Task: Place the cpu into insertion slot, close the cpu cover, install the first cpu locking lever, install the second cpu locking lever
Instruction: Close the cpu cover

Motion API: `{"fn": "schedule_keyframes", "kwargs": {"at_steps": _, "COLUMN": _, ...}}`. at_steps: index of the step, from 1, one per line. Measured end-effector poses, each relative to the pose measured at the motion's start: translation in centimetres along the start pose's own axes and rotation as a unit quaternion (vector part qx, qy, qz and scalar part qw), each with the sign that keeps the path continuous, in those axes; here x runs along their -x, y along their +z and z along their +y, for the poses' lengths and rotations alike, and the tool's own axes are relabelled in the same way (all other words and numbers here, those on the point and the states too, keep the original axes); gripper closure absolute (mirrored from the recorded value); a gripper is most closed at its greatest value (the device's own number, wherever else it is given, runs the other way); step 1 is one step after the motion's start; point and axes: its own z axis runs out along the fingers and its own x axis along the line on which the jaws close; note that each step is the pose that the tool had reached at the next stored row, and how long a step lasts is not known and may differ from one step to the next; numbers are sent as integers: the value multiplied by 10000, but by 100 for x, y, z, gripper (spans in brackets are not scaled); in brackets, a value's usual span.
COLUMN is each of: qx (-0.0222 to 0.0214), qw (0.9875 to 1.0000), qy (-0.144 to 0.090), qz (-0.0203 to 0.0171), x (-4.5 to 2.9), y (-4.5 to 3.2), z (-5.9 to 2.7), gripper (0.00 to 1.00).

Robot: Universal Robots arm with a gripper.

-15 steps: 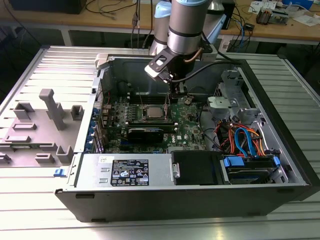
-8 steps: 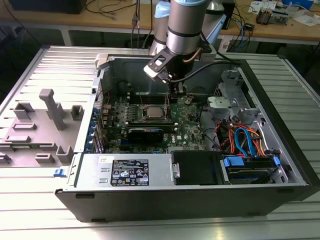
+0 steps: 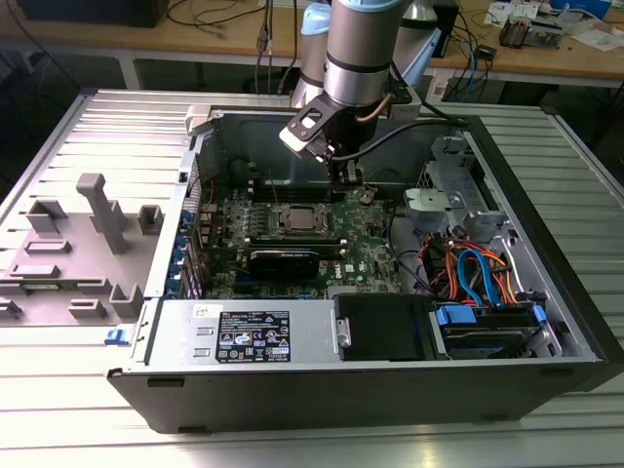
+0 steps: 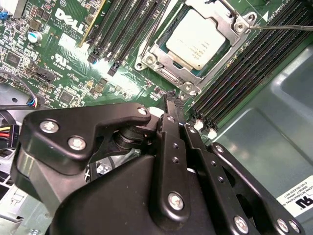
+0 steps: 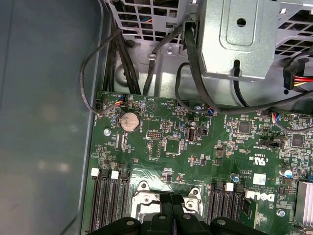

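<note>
Table (image 3: 58,429) of ribbed metal carries your one open computer case (image 3: 341,400) in the exterior view, with one grey plastic shroud (image 3: 93,234) lying beside it toward the exterior view's left. Your one arm reaches down into the case. Its gripper (image 3: 343,177) hangs over the green board (image 3: 366,258), close behind the one cpu (image 3: 298,220), which sits between two banks of black memory slots (image 3: 292,190). In the second wrist view you see the cpu (image 4: 198,39) seated flat, silvery top up, with the cpu cover (image 4: 157,43) lying closed around it. One thin locking lever (image 4: 283,27) runs off from a corner of the socket, and it is not latched. The gripper's two black fingers (image 4: 168,127) are pressed together with nothing between them, their tips just beside a socket corner. In the first wrist view the two fingers (image 5: 166,210) stand side by side over the insertion slot (image 5: 143,195). Farther along the board you have one round coin battery (image 5: 129,121) and one grey metal cage (image 5: 239,44).
</note>
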Motion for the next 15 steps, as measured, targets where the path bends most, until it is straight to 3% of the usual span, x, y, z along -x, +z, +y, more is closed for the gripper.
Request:
{"fn": "schedule_keyframes", "kwargs": {"at_steps": 8, "qx": 0, "qw": 10000, "qy": 0, "qz": 1, "x": 2, "y": 3, "z": -31, "gripper": 89}}
{"fn": "schedule_keyframes", "kwargs": {"at_steps": 15, "qx": 0, "qw": 10000, "qy": 1, "qz": 0, "x": -24, "y": 30, "z": -267, "gripper": 89}}
